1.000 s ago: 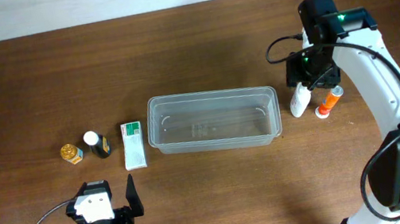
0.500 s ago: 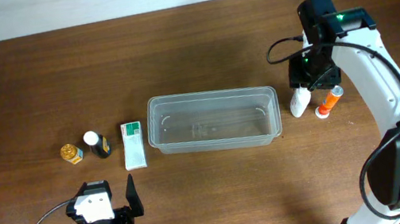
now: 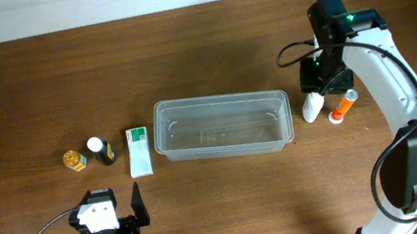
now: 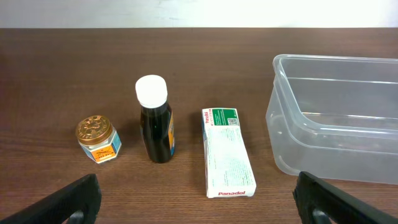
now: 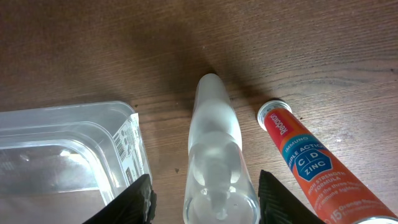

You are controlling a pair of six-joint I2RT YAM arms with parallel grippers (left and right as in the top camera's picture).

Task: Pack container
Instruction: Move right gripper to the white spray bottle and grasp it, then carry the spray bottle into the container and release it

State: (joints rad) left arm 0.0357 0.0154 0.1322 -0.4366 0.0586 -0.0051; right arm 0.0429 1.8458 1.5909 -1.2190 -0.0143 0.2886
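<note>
1. Currently the right gripper (image 5: pixel 205 202) is hovering over the white translucent plastic spray bottle (image 5: pixel 214 143), jaws spread and straddling it with nothing clamped. I'm reading the step in hand as the first pick.
2. Next move is calling for finishing the close on the bottle body, then a lift and a carry left over the tub rim.
3. The orange cylindrical vitamin tube (image 5: pixel 305 162) is standing just beside the bottle, so the outer finger is risking a nudge.
4. The clear rectangular plastic container (image 3: pixel 222 125) is sitting mid-table, just left of the bottle. It's looking empty, though glare on the clear walls is making that hard to confirm.
5. The left gripper (image 4: pixel 199 205) is idling wide open, holding nothing. It's facing the small gold-lidded jar (image 4: pixel 97 138), the dark bottle with a white cap (image 4: pixel 155 121) and the white-and-green cardboard box (image 4: pixel 227 152), all sitting outside the container on its left.
</note>
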